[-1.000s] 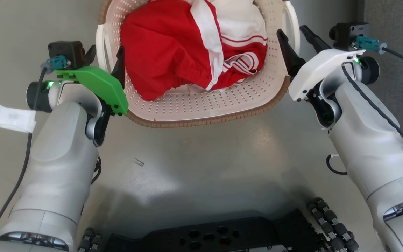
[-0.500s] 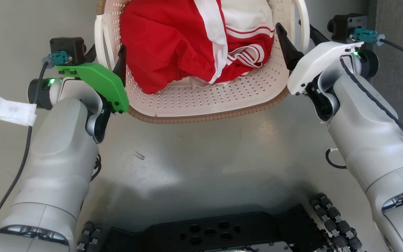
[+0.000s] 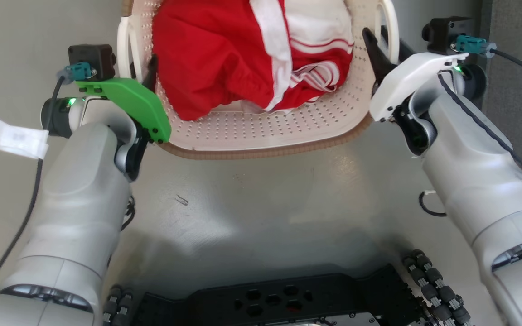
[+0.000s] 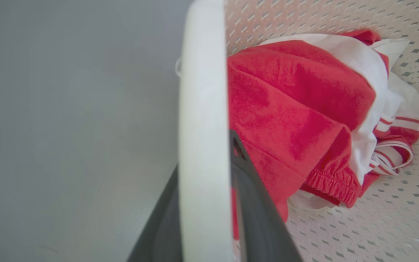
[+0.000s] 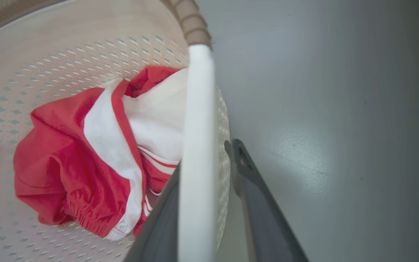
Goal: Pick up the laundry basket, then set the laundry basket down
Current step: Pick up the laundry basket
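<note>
Up close, each wrist view shows a white handle (image 4: 202,91) between the fingers (image 4: 256,203), half hiding one: the left gripper (image 4: 204,153) clamps the laundry basket (image 3: 265,151), while the right gripper's hold is unclear.

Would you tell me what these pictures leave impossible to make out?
Far end of the laundry basket: cut off by the head view's top edge.
Its underside: hidden by its own body; floor contact unclear.
Exact contact points of the left tool and right tool: in the wrist views, left handle and right handle cover the finger gaps.
Anything beneath the red-and-white garment: covered.
</note>
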You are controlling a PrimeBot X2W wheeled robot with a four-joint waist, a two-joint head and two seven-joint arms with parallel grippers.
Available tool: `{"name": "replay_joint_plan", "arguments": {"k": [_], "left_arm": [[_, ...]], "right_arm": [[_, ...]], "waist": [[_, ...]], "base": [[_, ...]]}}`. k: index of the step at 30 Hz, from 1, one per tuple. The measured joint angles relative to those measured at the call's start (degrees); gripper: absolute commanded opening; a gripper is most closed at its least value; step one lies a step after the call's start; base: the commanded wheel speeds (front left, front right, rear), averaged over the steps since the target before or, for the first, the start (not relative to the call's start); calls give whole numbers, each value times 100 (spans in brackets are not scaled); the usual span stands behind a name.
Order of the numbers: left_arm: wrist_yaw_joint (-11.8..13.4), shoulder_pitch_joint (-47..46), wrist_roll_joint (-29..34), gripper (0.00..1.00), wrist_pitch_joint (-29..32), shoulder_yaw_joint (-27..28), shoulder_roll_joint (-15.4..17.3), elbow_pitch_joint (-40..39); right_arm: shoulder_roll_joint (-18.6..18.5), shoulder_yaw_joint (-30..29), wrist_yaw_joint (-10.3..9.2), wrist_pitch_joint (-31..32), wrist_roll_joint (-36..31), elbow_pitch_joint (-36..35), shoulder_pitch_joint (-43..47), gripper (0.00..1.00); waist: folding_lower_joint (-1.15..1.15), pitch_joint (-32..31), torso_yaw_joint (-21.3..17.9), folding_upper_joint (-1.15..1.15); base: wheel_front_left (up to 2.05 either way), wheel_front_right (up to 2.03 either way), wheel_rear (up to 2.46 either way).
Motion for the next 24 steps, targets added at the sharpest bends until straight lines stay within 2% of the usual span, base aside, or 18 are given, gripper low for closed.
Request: {"name": "replay_joint_plan", "arguments": {"k": [13,24], "left_arm": [[1,-81,-145,0,-153,-185,-59,267],[-8,-27,-441,0,-152,-370,-71,491]], "right_arm": [[99,192,-3,-87,165,185,-34,0],[107,468,-3,-147,382,357,97,0]], "waist": [[0,-161,16,0],[0,-671,16,0]], "base": [[0,0,0],[0,0,0]]}}
